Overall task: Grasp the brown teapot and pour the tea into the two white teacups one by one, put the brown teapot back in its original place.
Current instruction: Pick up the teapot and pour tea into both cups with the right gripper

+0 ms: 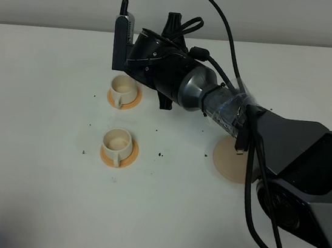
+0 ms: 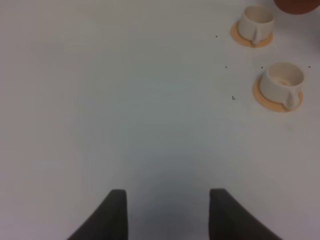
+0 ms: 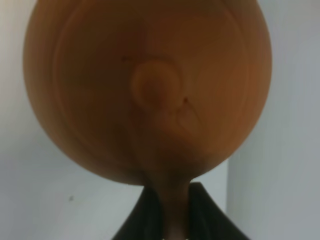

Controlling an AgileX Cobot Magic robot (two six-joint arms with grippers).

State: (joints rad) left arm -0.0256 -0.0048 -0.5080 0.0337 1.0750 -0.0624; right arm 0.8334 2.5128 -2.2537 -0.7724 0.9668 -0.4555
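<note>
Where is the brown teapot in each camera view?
Exterior high: not visible; the right arm hides it.
Left wrist: brown teapot is a sliver at the edge, near a teacup.
Right wrist: it fills the picture, in the right gripper.
Shared landmark: that teacup, in exterior high too.

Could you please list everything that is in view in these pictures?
teapot: one, orange-brown, held by its handle in the right gripper
cups: two, cream-white, left half of the table, each on a disc
discs: two, orange, one under each cup
coaster: one, pale beige, bare, right of the cups
specks: several, dark, scattered near the cups
table: one, white
left gripper: one, black, open over bare table
right gripper: one, black, shut on the teapot's handle
</note>
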